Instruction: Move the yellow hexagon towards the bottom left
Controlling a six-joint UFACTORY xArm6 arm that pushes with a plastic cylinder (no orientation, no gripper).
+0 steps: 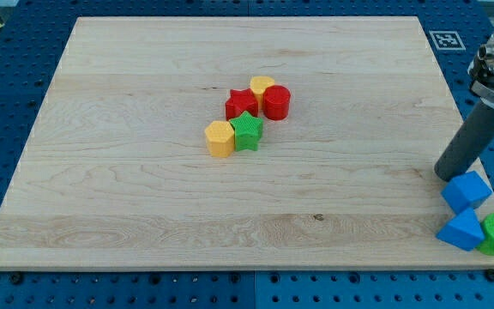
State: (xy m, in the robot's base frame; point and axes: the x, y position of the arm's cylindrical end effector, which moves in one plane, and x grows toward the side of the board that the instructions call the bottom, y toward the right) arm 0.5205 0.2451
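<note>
Step in hand: bringing my tip (447, 174) across the pale wooden board (127, 197) to the yellow hexagon block (219, 139); I judge the push not yet begun.
Tip now: near the board's right edge, just above the blue cube block (466, 190) and well apart from the central cluster.
Hold: there are no jaws to open or close; the bare rod has hold of nothing.
Approach: best to come round to the hexagon's upper-right side, so the shove runs toward the bottom-left corner.
Obstacle: the green star block (248, 131) touches the hexagon on that side, with the red star block (240, 105) just above, so the entry is probably tight.
Target place: slightly left of the board's centre.
Target look: a squat yellow prism, flat-topped, faceted sides, lying flat.
</note>
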